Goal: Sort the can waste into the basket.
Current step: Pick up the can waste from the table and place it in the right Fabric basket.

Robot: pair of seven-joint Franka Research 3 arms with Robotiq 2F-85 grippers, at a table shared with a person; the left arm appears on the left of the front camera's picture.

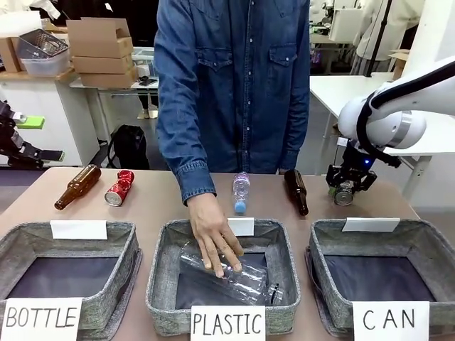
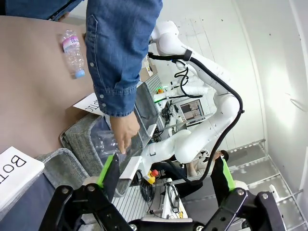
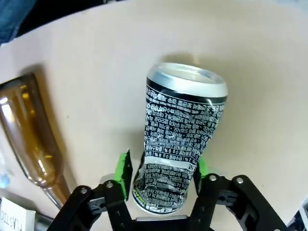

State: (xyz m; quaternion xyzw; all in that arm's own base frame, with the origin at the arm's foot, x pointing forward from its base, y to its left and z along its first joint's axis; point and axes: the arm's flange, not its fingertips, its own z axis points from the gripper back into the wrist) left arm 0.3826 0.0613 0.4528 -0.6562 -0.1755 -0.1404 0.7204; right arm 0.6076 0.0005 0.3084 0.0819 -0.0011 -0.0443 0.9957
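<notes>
A silver-grey can (image 1: 345,194) with black print lies on the table at the far right, behind the CAN basket (image 1: 426,231). My right gripper (image 1: 346,186) reaches down over it. In the right wrist view its green pads stand on both sides of the can's lower end, and the right gripper (image 3: 162,168) is still closing on it. A shiny red can (image 1: 119,187) lies at the far left of the table. My left gripper (image 2: 167,168) hangs open above the left end, nothing between its fingers.
A person's hand (image 1: 213,241) presses a clear plastic bottle (image 1: 234,273) into the PLASTIC basket (image 1: 160,245). Brown glass bottles lie by the red can (image 1: 78,186) and left of the silver can (image 1: 296,190). A small plastic bottle (image 1: 241,192) lies mid-table. The BOTTLE basket (image 1: 124,234) stands front left.
</notes>
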